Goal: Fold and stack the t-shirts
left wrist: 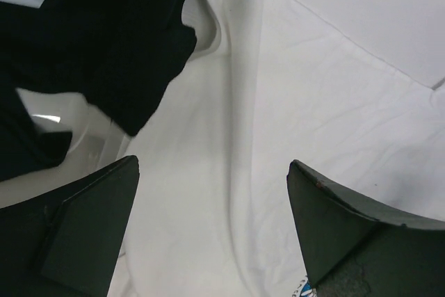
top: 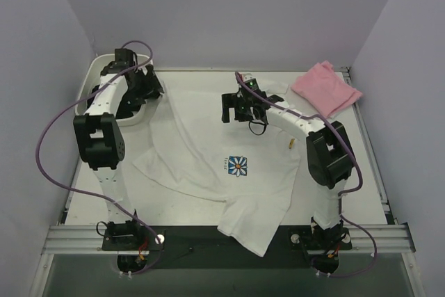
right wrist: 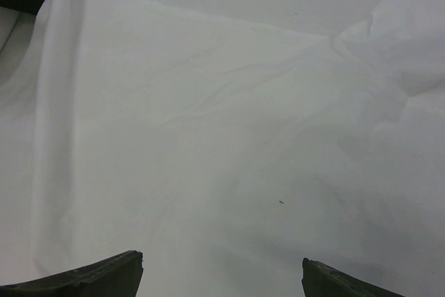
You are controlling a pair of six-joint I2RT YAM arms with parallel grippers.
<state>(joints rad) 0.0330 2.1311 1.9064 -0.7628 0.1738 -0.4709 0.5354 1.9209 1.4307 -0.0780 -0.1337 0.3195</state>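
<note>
Top external view, Ines speaking: the white t-shirt [top: 236, 172] lies rumpled across the middle of the surface [top: 174, 206], daisy print [top: 238, 165] up, its near end draped over the front edge. The pink t-shirt [top: 325, 87] sits folded in the far right corner, well apart. What worries you?

Rui: That overhang first. Pull the far part upward without minding it and I reckon the cloth drags or slides off the front. The fabric is also bunched along the left, so a fold begun now would probably trap creases.

Ines: And the pincers?

Rui: Both stand wide apart and hold nothing. The right pincer [top: 233, 108] hangs over the shirt's far part. Its wrist view shows only plain white cloth between the fingers, no hem or seam. Closing there would likely pinch mid-panel and lift a tent, perhaps two layers at once.

Ines: The left one?

Rui: The left pincer [top: 142, 90] is up by the white tub [top: 94, 74], at the shirt's far left edge. Its wrist view shows the tub rim and a dark item [left wrist: 104, 33] just beside the cloth. A careless reach could catch the tub or that dark item instead of the shirt.
</note>
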